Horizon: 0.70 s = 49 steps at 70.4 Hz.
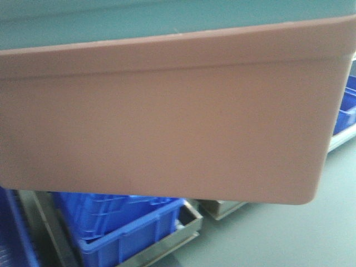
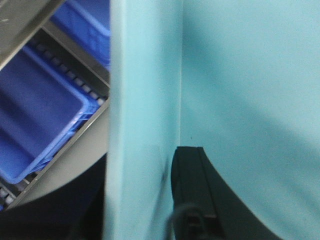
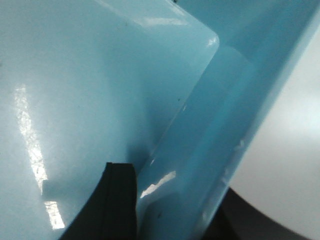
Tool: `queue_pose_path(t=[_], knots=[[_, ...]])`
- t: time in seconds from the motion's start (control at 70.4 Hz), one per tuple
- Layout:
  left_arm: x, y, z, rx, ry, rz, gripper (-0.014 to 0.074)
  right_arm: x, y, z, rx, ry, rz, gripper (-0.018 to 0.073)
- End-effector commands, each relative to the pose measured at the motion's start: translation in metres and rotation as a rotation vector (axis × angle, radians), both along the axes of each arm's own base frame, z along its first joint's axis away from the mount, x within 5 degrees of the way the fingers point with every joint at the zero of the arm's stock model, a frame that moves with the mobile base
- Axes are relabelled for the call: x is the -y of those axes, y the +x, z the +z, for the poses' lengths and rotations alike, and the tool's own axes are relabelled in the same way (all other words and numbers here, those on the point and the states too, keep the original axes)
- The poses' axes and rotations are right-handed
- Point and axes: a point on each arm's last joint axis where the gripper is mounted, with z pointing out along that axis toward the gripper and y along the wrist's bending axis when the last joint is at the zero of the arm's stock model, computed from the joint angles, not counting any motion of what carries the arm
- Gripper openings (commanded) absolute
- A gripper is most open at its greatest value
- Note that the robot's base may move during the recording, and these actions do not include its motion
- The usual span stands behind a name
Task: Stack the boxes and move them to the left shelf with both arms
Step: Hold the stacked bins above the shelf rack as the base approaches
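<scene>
Blue tub (image 1: pixel 139 19) stacked in tilted pink tub (image 1: pixel 167 122).

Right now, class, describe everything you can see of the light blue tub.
The light blue tub is smooth, glossy plastic with a rounded inner corner. It sits nested in the pink tub, its top band showing above the pink rim. The left claw and the right claw each straddle a wall, one black finger inside.

Salmon-pink rectangular plastic tub (image 1: pixel 167 122): smooth wall, matt, no texture. Light sky-blue plastic tub (image 3: pixel 75 100): smooth, glossy, sharp highlights. Dark blue ribbed plastic crate (image 1: pixel 122 228): slight sheen. Steel rack frame (image 1: pixel 192 219): dull brushed metal.
</scene>
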Motion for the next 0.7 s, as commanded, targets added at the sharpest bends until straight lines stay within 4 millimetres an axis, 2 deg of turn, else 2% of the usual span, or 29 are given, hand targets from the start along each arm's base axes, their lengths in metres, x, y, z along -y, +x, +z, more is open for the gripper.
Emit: queue_pose_path(t=[0.0,0.682], knots=[[0.0261,-0.0063,0.0502,0.243,-0.293,-0.175,-0.0003,-0.0264,-0.0072,0.0335,0.165,0.273,0.193,0.0037],[0.0261,-0.0063,0.0502,0.243,-0.293,-0.175,-0.0003,-0.0263,-0.0073,0.0334,0.164,0.272,0.193,0.0037]])
